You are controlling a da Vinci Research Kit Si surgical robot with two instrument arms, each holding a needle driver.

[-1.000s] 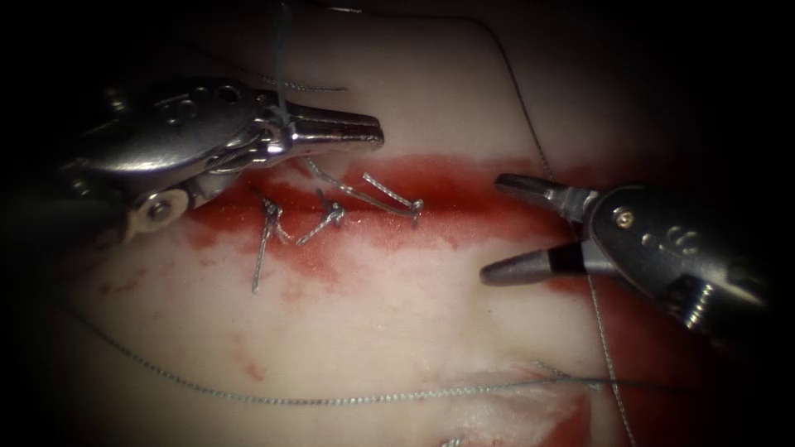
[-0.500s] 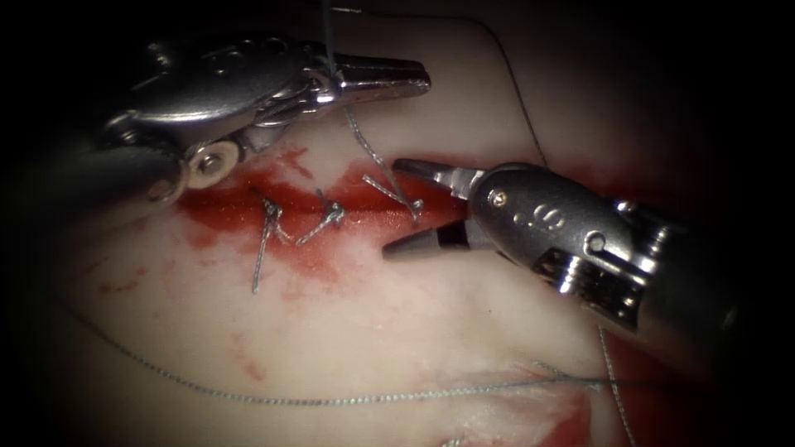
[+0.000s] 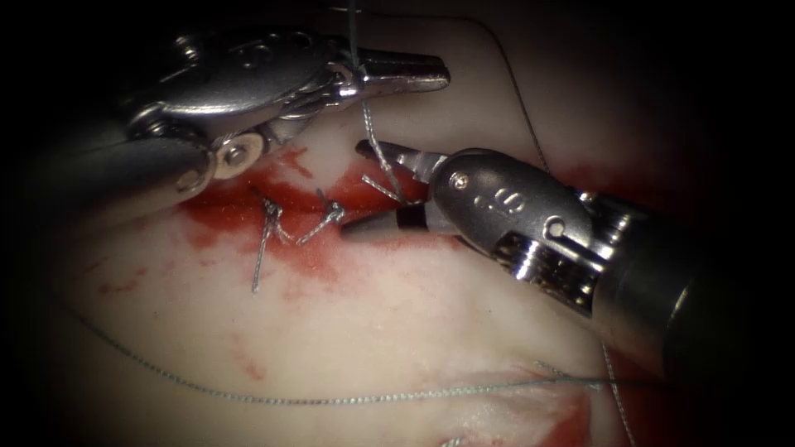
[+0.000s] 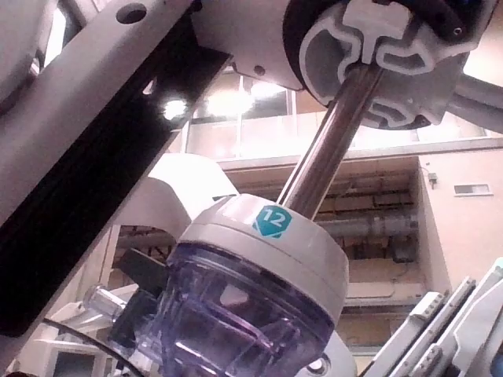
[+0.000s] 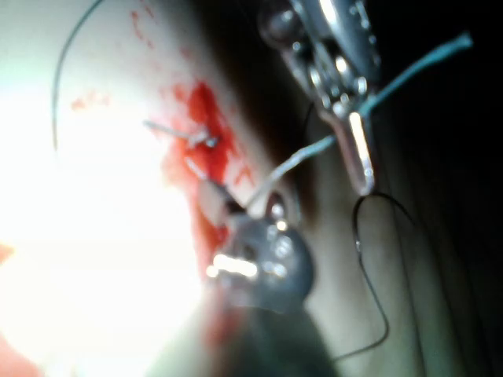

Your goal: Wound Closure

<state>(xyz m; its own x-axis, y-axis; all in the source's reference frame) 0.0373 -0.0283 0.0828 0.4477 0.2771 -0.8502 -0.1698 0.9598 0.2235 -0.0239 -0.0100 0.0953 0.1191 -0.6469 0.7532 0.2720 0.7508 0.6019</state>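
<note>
Tissue (image 3: 348, 331) has three knots tied; left tool (image 3: 397, 73) holds thread (image 3: 374, 141) taut, right tool (image 3: 383, 192) gapes around it, uncut.

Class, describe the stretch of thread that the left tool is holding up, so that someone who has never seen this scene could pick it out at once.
Find the red fluid along the cut in the tissue. Above it the left tool has its jaws shut on the thread, which runs down to the rightmost knot, between the open jaws of the right tool. Unlike the short cut ends beside it, this strand is taut and lifted.
</note>
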